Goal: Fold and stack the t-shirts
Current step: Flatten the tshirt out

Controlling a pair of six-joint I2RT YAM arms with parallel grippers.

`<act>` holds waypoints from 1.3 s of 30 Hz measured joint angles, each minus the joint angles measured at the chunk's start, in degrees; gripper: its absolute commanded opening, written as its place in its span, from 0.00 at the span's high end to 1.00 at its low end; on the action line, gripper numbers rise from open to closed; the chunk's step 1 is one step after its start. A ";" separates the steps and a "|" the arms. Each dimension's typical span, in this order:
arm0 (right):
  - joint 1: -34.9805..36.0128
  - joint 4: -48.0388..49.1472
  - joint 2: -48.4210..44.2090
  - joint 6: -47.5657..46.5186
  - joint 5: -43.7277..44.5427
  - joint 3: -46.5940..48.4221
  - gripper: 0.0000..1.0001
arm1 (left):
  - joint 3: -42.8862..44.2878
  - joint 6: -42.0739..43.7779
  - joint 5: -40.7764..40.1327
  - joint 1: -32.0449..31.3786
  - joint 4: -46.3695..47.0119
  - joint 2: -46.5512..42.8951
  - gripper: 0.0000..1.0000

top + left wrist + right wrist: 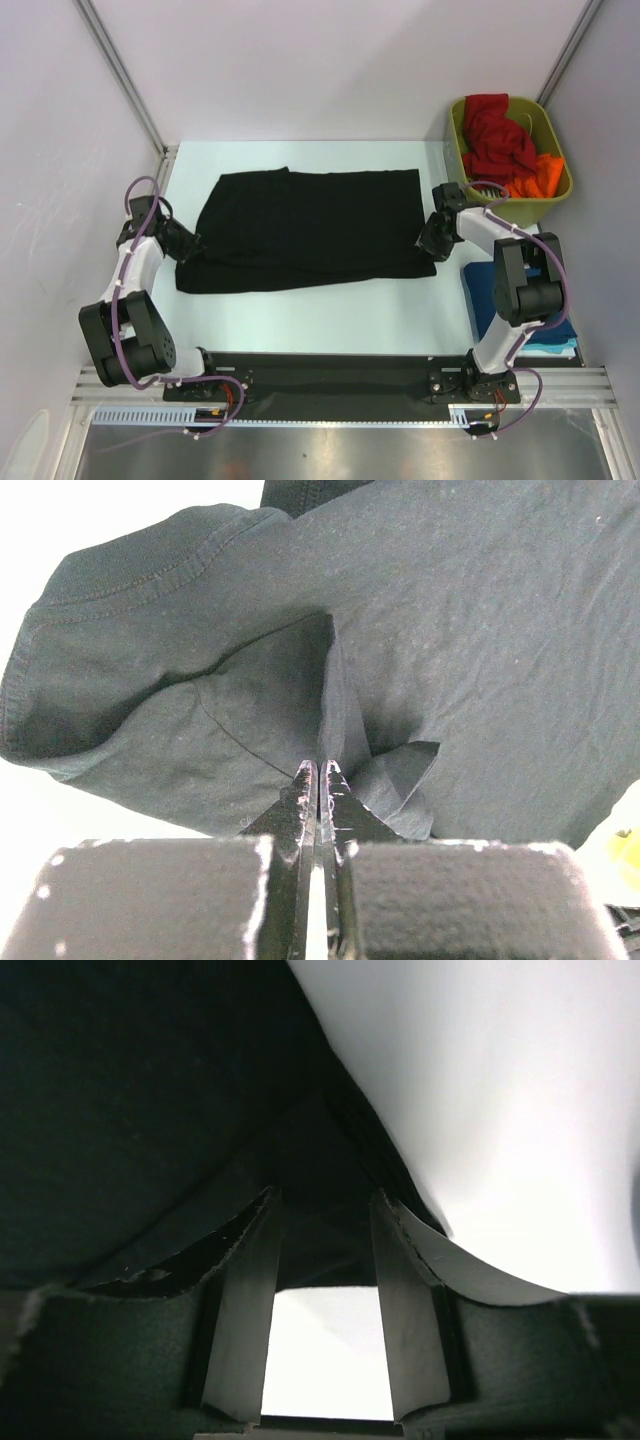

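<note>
A black t-shirt [310,225] lies spread flat across the middle of the table. My left gripper [192,246] is at its left end, shut on a pinched-up fold of the black cloth [480,630], with the fingertips [320,768] pressed together. At the shirt's right end my right gripper [430,240] is low over the near corner. Its jaws [325,1205] stand apart, and the black cloth's [120,1110] edge reaches in between the fingertips. A red t-shirt [495,135] and an orange one [545,172] lie crumpled in the bin.
The olive-green bin [456,140] stands at the back right corner. Folded dark blue [482,290] and teal [552,346] shirts lie at the right edge, partly under the right arm. Grey walls close in the table on both sides and behind.
</note>
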 measured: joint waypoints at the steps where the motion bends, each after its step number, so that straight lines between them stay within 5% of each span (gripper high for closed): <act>1: 0.00 0.09 0.28 -0.02 0.00 0.02 0.58 | 0.09 0.00 0.00 0.00 -0.02 0.00 1.00; 14: -0.02 -0.42 1.09 -1.29 -0.17 1.62 1.00 | 0.52 0.00 -1.88 -0.22 -0.76 -1.18 1.00; 39: -0.55 -1.97 -0.48 -5.31 -4.55 4.68 1.00 | 15.47 2.99 -5.81 -3.50 -5.81 1.84 1.00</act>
